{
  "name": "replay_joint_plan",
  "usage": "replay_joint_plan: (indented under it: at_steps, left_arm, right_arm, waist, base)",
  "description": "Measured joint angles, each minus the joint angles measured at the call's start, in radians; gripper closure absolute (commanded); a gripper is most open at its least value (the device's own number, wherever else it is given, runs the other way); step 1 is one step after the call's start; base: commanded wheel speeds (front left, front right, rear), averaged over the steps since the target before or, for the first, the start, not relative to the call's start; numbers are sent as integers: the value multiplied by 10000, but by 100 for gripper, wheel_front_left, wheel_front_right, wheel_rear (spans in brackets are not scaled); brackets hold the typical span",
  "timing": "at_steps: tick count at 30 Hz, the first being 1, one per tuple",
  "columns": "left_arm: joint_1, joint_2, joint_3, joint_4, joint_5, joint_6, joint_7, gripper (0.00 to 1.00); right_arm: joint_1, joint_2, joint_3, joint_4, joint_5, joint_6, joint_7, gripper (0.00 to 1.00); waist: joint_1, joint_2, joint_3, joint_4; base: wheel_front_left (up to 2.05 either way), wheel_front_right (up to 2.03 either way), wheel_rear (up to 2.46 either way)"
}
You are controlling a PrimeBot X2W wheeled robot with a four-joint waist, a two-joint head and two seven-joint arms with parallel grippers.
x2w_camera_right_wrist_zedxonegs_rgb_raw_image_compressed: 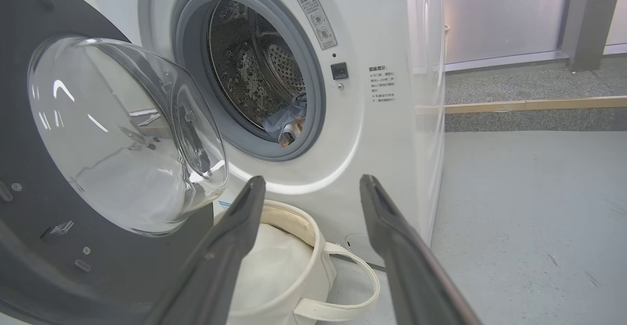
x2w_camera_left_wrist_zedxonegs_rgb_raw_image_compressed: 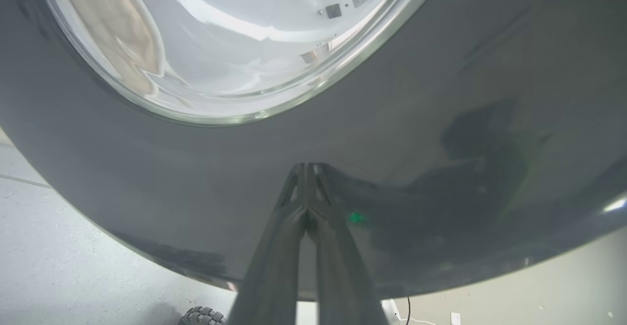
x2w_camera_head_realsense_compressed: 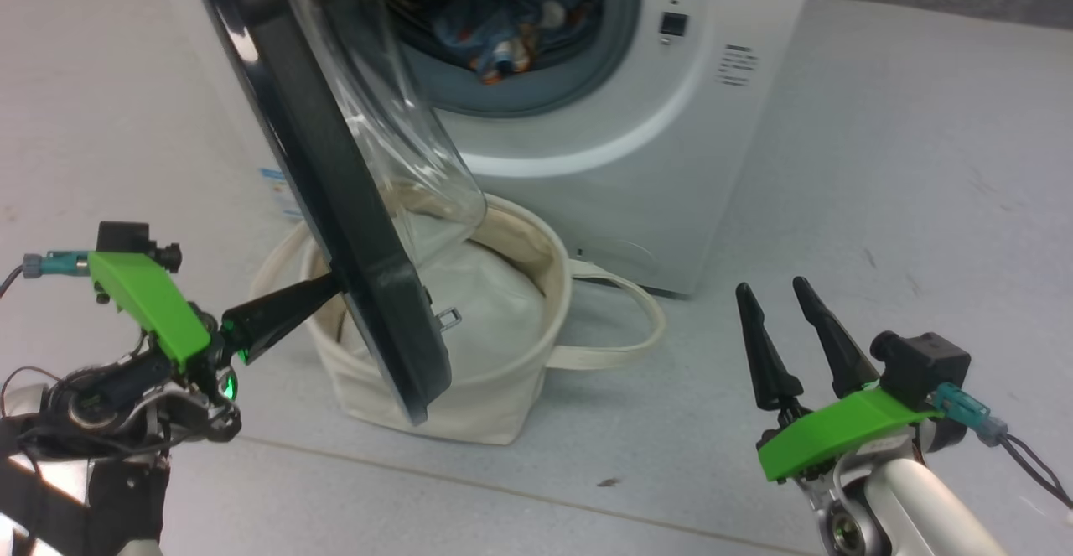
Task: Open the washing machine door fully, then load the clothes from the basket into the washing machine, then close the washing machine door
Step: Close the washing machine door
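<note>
- The washing machine door point(x2w_camera_head_realsense_compressed: 314, 170) point(x2w_camera_left_wrist_zedxonegs_rgb_raw_image_compressed: 441, 94) point(x2w_camera_right_wrist_zedxonegs_rgb_raw_image_compressed: 112, 138) is seen partly open, swung out from the machine and standing nearly edge-on in the head view, running from 11 o'clock down to the centre.
- Its clear glass bulge point(x2w_camera_head_realsense_compressed: 394, 120) is turned towards the drum, and its lower edge is seen in front of the basket in the head view.
- The clothes point(x2w_camera_head_realsense_compressed: 511, 19) point(x2w_camera_right_wrist_zedxonegs_rgb_raw_image_compressed: 289, 119), blue with orange patches, are found inside the drum, bunched at the lower lip of the opening, at 12 o'clock in the head view.
- The washing machine point(x2w_camera_head_realsense_compressed: 637, 162) point(x2w_camera_right_wrist_zedxonegs_rgb_raw_image_compressed: 372, 143) is placed at 12 to 1 o'clock, on the grey floor point(x2w_camera_head_realsense_compressed: 880, 204).
- The basket point(x2w_camera_head_realsense_compressed: 469, 405) point(x2w_camera_right_wrist_zedxonegs_rgb_raw_image_compressed: 313, 276) is set on the floor just before the machine, at 6 o'clock of the drum; nothing is held in it, and one loop handle point(x2w_camera_head_realsense_compressed: 620, 321) is laid out at its 3 o'clock.
- The left claw point(x2w_camera_head_realsense_compressed: 331, 286) point(x2w_camera_left_wrist_zedxonegs_rgb_raw_image_compressed: 306, 168), at 8 o'clock in the head view, is pinched together with nothing in it, and its tips are pressed against the door's dark outer face.
- The right claw point(x2w_camera_head_realsense_compressed: 771, 288) point(x2w_camera_right_wrist_zedxonegs_rgb_raw_image_compressed: 313, 180), at 4 o'clock, is spread wide and empty, held well apart from door and basket and pointed towards the machine.
</note>
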Motion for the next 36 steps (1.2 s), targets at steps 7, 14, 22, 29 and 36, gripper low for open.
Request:
replay_joint_plan:
  at_steps: [7,14,22,29,36]
  left_arm:
    - [4,-104,0,-430,10,169,-190,100]
    - [-128,-77,54,-564,100,159,-362,100]
    - [-668,245,445,-309,291,-29,-924,100]
    - [-982,445,717,182,353,-330,-1264,100]
    - [-1109,420,656,476,418,-568,-1465,100]
  right_arm:
    - [-2,182,-240,-107,-90,0,0,0]
    - [-28,439,-343,-324,-297,0,-2,0]
    - [-117,646,-414,-378,-384,0,-2,0]
    - [-240,648,-497,-424,-426,0,-2,0]
    - [-242,654,-504,-449,-426,0,-2,0]
  waist:
    - [0,0,223,-1070]
    - [0,0,532,-2266]
    - [0,0,883,-3459]
    - [-1,0,1123,-4239]
    - [-1,0,1111,-3938]
  base:
    - [0,0,0]
    - [0,0,0]
    - [0,0,0]
    - [0,0,0]
    - [0,0,0]
